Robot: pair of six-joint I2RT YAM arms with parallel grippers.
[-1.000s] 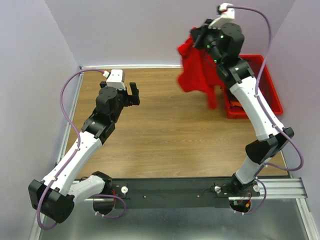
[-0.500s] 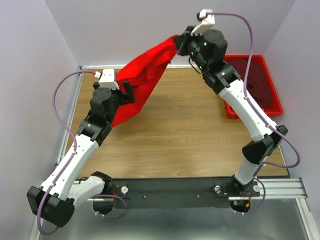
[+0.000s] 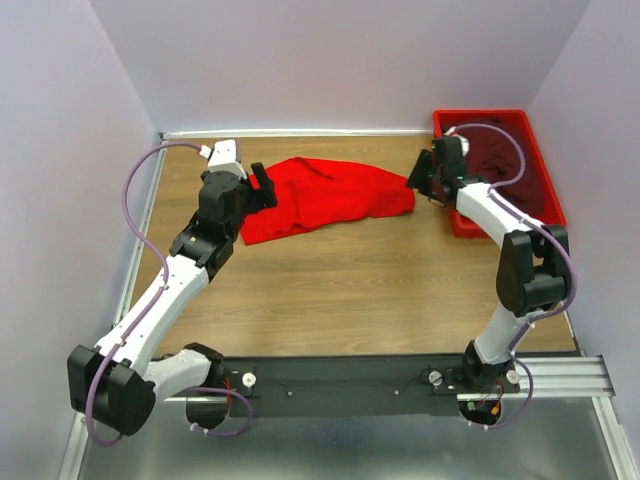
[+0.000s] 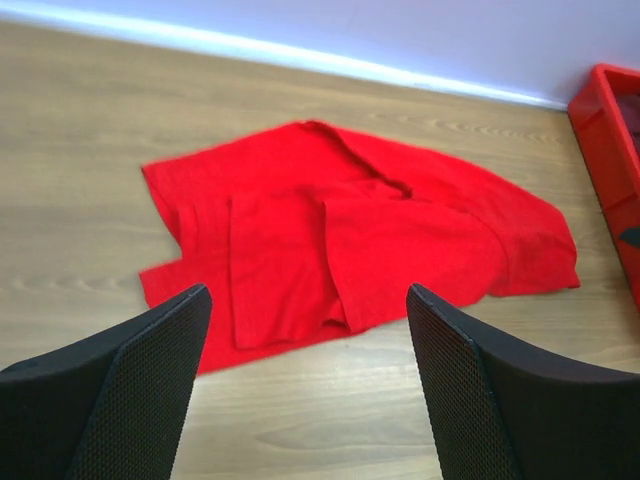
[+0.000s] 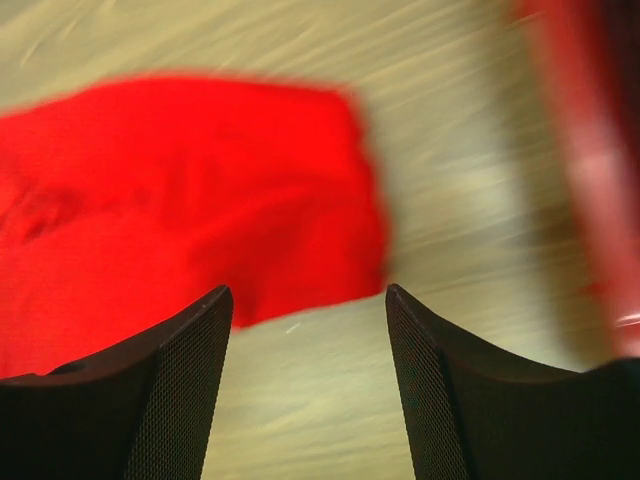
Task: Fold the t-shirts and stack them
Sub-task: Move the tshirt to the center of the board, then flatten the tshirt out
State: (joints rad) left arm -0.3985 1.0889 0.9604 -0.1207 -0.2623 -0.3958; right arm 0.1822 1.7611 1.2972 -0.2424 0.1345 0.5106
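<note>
A bright red t-shirt lies crumpled on the wooden table, spread from left to right; it also shows as the red t-shirt in the left wrist view and, blurred, as the red t-shirt in the right wrist view. My left gripper stands open at the shirt's left end, nothing between its fingers. My right gripper is open just off the shirt's right end, holding nothing. A dark maroon t-shirt lies in the red tray.
A rigid red plastic tray stands at the back right of the table, right behind my right arm; its edge shows in the left wrist view. Walls close in the table at the back and left.
The right gripper carried the red t-shirt out from above the tray, swung it across to the left, then let go; the shirt now lies on the table. The right arm has dropped low.
</note>
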